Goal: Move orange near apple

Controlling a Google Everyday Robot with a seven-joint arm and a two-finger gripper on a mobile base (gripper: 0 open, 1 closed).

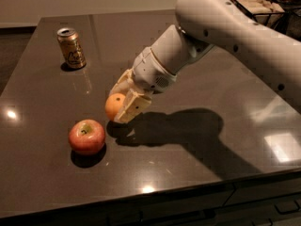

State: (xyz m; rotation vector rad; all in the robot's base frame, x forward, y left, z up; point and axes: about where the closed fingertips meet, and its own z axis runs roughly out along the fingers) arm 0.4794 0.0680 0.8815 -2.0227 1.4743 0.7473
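The orange (pixel 113 105) is a small round orange fruit held between my gripper's cream-coloured fingers (pixel 130 108). My gripper (pixel 118 108) is shut on it, low over the dark table, just right of and slightly behind the apple. The apple (pixel 86 136) is red-pink with a yellow-green patch around its stem and rests on the table at front left. A small gap shows between the orange and the apple. I cannot tell whether the orange touches the table.
A gold drink can (pixel 71 48) stands upright at the back left. A dark wire basket (pixel 256 4) sits at the back right corner. The dark table (pixel 188 173) ends at a front edge near the bottom. My white arm (pixel 235 32) crosses from the upper right.
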